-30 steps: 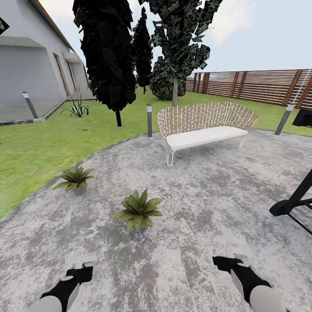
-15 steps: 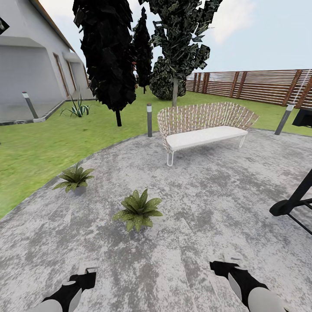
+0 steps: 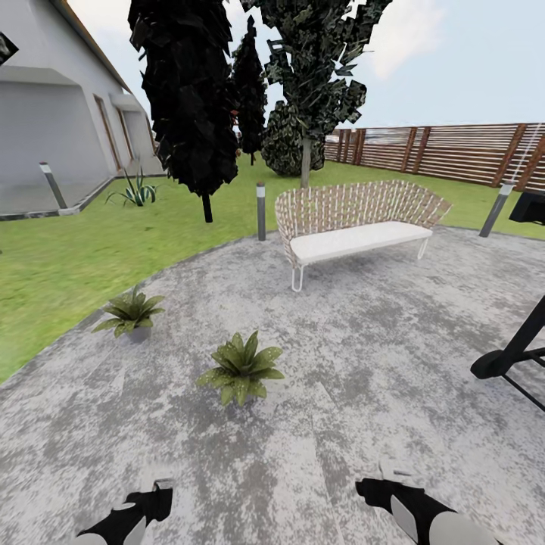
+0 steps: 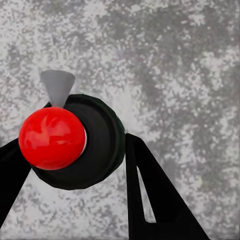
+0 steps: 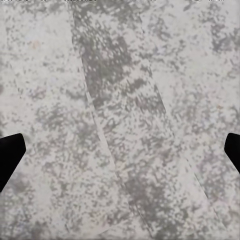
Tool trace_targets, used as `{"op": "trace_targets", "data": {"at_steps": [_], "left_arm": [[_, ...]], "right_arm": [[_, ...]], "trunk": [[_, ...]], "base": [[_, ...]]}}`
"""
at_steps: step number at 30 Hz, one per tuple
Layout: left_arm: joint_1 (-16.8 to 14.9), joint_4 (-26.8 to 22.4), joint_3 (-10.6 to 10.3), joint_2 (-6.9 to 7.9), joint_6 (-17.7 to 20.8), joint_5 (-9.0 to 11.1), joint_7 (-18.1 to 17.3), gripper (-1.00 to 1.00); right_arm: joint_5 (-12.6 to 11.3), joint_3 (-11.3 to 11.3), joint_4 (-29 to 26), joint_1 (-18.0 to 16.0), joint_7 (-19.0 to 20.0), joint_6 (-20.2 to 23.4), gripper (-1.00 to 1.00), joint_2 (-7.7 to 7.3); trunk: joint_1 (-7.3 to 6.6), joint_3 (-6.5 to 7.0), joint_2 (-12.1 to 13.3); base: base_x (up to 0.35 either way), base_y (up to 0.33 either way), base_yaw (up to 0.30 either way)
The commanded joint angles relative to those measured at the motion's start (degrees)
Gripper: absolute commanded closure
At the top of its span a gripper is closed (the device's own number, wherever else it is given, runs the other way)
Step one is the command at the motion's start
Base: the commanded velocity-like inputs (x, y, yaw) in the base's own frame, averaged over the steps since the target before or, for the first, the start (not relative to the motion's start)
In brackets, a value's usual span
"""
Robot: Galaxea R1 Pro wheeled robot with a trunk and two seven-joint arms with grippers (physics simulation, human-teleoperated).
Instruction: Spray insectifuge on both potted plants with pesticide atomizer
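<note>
Your left gripper (image 4: 75, 165) grips the pesticide atomizer (image 4: 70, 140); right gripper (image 5: 120, 150) gapes empty. Risk: spraying from here may miss both potted plants (image 3: 241, 367), well ahead.

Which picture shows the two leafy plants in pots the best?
The head view: both potted plants sit whole on the grey paving. The wrist views show paving, with a red ball and black disc between the left fingers.

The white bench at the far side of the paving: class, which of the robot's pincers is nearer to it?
The right pincer. It sits almost straight below the white bench in the head view. The left pincer is farther off to the left.
</note>
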Motion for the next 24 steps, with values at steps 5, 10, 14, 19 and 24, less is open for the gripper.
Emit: {"op": "trace_targets", "data": {"at_steps": [5, 10, 14, 19, 24], "left_arm": [[0.32, 0.04, 0.48, -0.02, -0.14, -0.44, -0.28, 1.00], [0.36, 0.05, 0.48, -0.02, -0.14, -0.44, -0.28, 1.00], [0.41, 0.05, 0.48, -0.02, -0.14, -0.44, -0.28, 1.00], [0.43, 0.05, 0.48, -0.02, -0.14, -0.43, -0.28, 1.00], [0.43, 0.12, 0.48, -0.10, -0.14, -0.44, -0.28, 1.00]], "right_arm": [[0.54, -0.49, -0.08, -0.01, 0.30, 0.32, -1.00, 0.02], [0.54, -0.46, -0.08, -0.01, 0.25, 0.32, -1.00, 0.06], [0.54, -0.49, -0.07, -0.01, 0.26, 0.32, -1.00, 0.05], [0.54, -0.46, -0.05, -0.01, 0.14, 0.32, -1.00, 0.11], [0.54, -0.41, -0.08, -0.01, 0.13, 0.32, -1.00, 0.10]], "trunk": [[-0.01, 0.41, -0.02], [-0.01, 0.86, -0.02], [-0.01, 1.22, -0.02], [-0.01, 1.68, -0.02], [-0.01, 1.87, -0.02]], "base": [[0.000, 0.000, 0.000], [0.000, 0.000, 0.000], [0.000, 0.000, 0.000], [0.000, 0.000, 0.000], [0.000, 0.000, 0.000]]}}
